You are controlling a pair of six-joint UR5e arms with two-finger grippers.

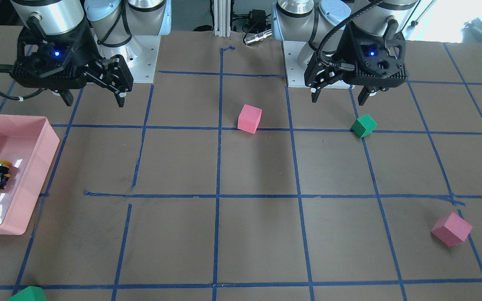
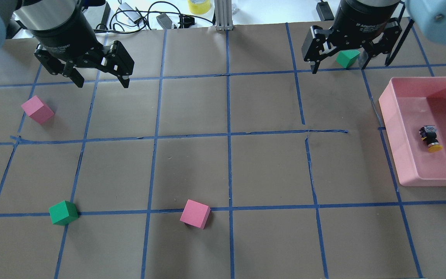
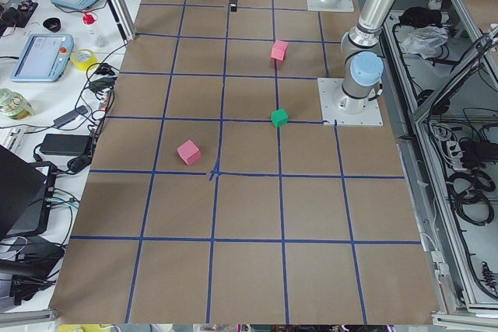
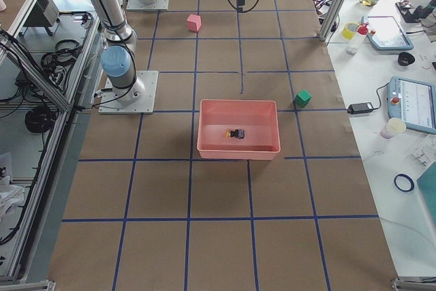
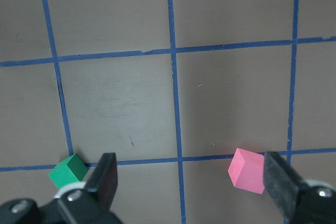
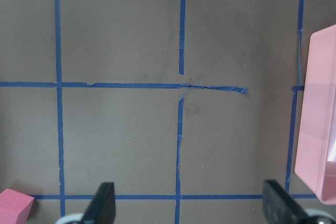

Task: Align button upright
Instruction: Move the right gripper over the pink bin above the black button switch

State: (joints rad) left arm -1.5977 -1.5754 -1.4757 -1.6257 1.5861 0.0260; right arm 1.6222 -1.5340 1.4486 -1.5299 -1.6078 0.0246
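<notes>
1. Button (image 2: 430, 138): it lies on its side on the floor of a pink tray (image 2: 391, 135). Its yellow cap points toward the robot and its silvery terminal end points away. It touches none of the tray walls.
2. Tray: it rests on the brown surface (image 2: 265, 166), which carries a grid of blue tape, on the robot's right side.
3. Right gripper (image 2: 338, 69): it hangs above the surface near the far corner of the tray, apart from it. Its fingers are spread wide and hold nothing. White print on its black collar reads "2F Adaptive"; the rest is too blurred to read.
4. Left gripper (image 2: 102, 83): it hangs over the left half of the surface, its fingers likewise spread wide and empty. The lettering on its collar cannot be read.
5. Cubes: one pink cube (image 2: 37, 109) sits near the left gripper. A green cube (image 2: 63, 212) and a second pink cube (image 2: 195, 214) lie on the robot's side of the surface. Another green cube (image 2: 347, 58) shows beyond the right gripper.
</notes>
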